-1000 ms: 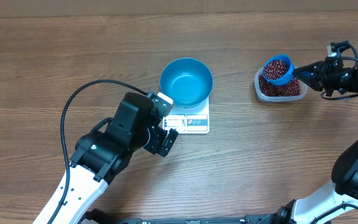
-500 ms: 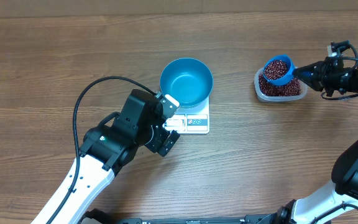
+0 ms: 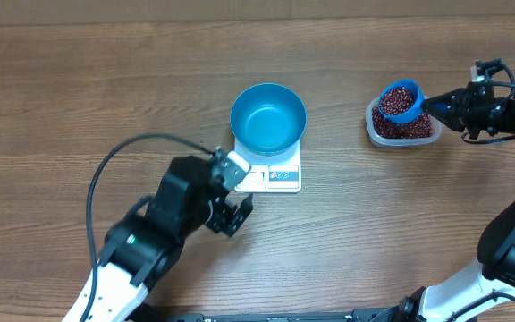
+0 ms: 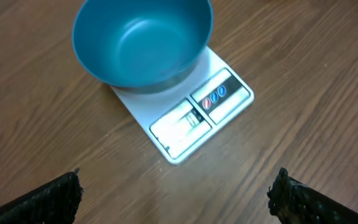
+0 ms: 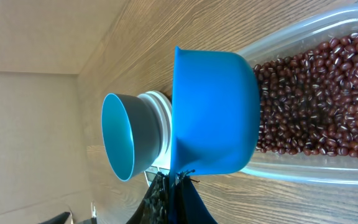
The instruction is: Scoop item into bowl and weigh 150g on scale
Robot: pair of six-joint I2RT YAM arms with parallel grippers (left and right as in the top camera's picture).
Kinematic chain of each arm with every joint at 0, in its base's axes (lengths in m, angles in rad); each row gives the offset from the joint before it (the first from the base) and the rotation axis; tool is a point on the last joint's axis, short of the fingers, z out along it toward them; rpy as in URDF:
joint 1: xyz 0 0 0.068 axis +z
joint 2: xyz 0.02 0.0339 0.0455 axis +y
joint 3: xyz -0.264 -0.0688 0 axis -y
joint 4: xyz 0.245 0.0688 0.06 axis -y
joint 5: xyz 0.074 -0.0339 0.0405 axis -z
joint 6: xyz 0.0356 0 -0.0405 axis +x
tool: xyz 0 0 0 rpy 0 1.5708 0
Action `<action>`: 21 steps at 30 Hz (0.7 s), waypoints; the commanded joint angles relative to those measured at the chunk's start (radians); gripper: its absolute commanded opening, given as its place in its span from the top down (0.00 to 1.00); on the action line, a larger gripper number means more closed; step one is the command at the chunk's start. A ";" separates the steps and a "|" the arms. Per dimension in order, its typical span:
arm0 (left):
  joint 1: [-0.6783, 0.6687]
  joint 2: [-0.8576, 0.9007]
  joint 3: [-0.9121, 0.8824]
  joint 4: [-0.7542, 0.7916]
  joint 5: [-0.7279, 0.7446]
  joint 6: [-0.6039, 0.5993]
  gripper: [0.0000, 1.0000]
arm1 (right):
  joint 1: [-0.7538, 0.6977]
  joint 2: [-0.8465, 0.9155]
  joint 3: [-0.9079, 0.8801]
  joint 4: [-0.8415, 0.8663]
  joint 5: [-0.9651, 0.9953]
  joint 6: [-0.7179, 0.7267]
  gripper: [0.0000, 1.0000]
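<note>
Since the earlier frame the left arm has drawn back toward 7 o'clock, so the left gripper now stands clear of the scale, its fingers spread wide apart over bare table; the right arm has not shifted. The bowl sits on the scale's platform, covering its 12 o'clock part, with the display panel and buttons exposed along the 6 o'clock edge. Well apart at 3 o'clock of the bowl lies a clear tub of beans. The right gripper, reaching in from 3 o'clock, is clamped on the handle of a blue scoop, which is heaped with beans and held over the tub
</note>
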 commanded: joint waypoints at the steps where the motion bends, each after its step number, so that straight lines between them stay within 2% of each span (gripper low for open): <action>1: 0.005 -0.031 -0.064 0.026 0.025 0.014 0.01 | -0.002 -0.007 -0.003 0.002 -0.024 0.002 0.96; 21: 0.005 -0.015 -0.092 0.072 0.043 -0.001 0.00 | -0.002 -0.007 -0.003 -0.004 -0.024 0.001 0.96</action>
